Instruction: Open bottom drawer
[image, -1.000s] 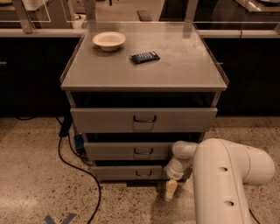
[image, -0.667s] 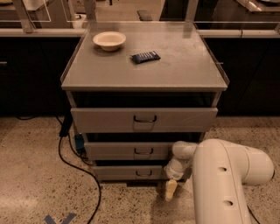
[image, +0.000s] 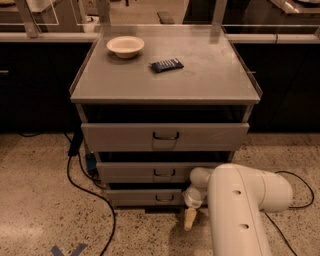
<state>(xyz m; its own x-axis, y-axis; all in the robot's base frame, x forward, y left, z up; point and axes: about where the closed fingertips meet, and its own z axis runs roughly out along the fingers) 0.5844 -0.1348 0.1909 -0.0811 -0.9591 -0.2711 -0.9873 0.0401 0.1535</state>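
Observation:
The bottom drawer (image: 145, 197) is the lowest, narrowest grey front of the cabinet, with a small dark loop handle (image: 164, 198). It stands slightly out from the cabinet. My gripper (image: 190, 218) hangs low by the floor, in front of the drawer's right part, at the end of my white arm (image: 240, 210). One yellowish fingertip (image: 190, 220) points down at the floor. The gripper is to the right of the handle and not on it.
The middle drawer (image: 160, 172) and the widest top drawer (image: 165, 136) are above. A white bowl (image: 125, 46) and a dark packet (image: 167, 65) lie on the cabinet top (image: 210, 75). Black cables (image: 85, 186) run over the speckled floor at the left.

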